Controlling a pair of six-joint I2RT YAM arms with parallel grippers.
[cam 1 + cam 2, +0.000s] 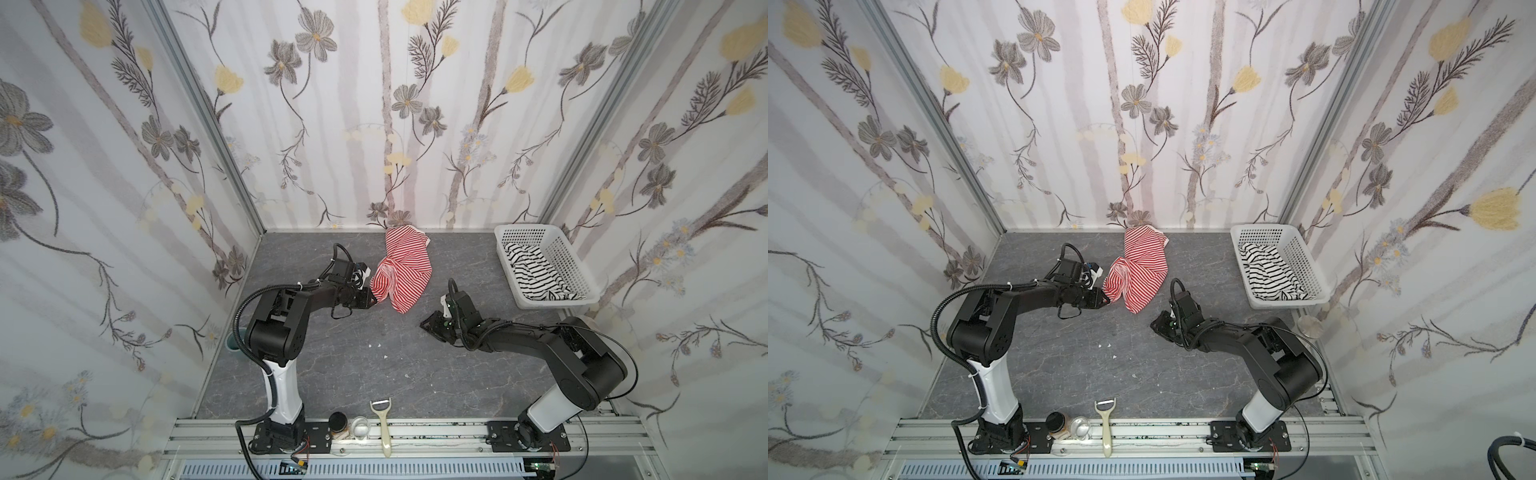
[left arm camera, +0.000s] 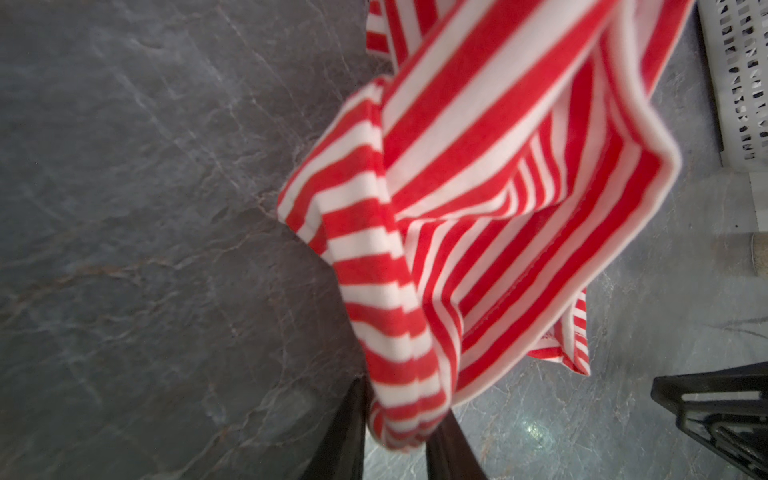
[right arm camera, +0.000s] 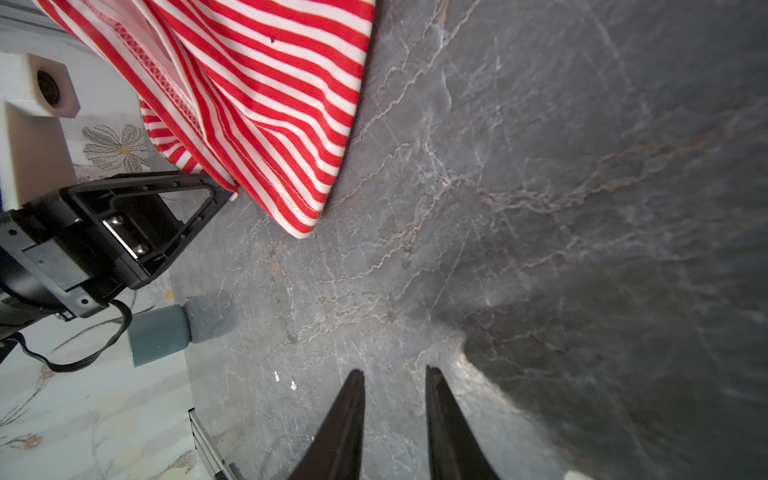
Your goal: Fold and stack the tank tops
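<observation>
The left wrist view shows left fingers clamped on the red-and-white striped tank top, centre frame in both top views. Right fingers hang slightly parted, empty. Only the top views show the black-striped white tank top in the white perforated plastic basket, at right.

No lettering, brand, number or sign can be read on the red-and-white tank top, the black-striped tank top or the basket.

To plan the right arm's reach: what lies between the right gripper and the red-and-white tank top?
Only bare grey tabletop lies between the right gripper and the red-and-white tank top; the right wrist view shows it.
</observation>
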